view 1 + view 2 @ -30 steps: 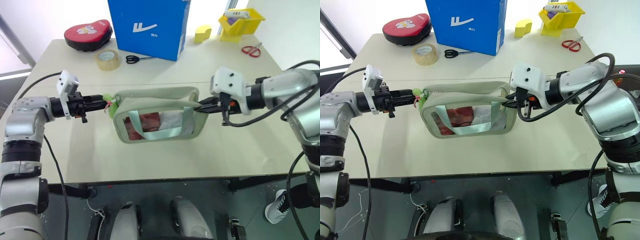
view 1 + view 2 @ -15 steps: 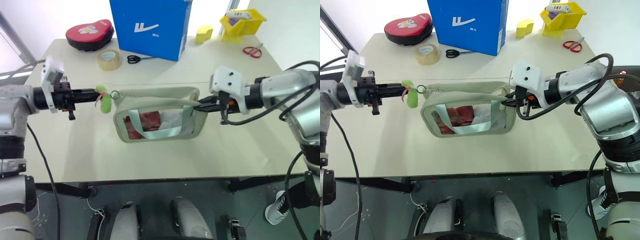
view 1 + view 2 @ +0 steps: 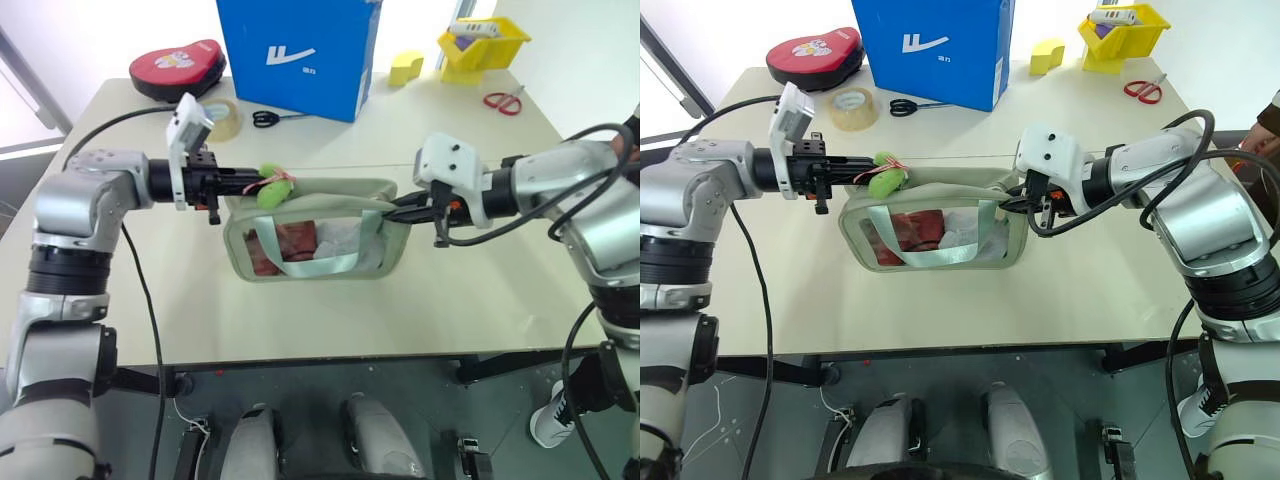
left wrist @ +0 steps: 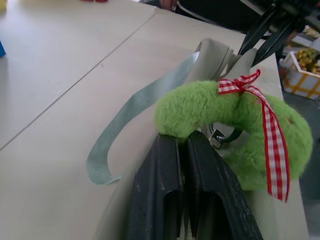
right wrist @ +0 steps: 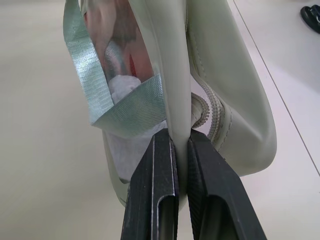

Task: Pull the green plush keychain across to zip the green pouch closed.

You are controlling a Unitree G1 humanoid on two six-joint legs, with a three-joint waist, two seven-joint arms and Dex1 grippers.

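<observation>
Mid-table, left pincer pinches green plush keychain; right pincer clamps green pouch. Pull straight, steady.

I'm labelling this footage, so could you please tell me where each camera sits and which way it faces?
Left and right eye views: on the head, looking down over both arms at the green pouch on the table.
Left wrist view: along the left gripper, pinching the green plush keychain.
Right wrist view: along the right gripper, clamping the pouch's edge.
All share the pouch.
</observation>
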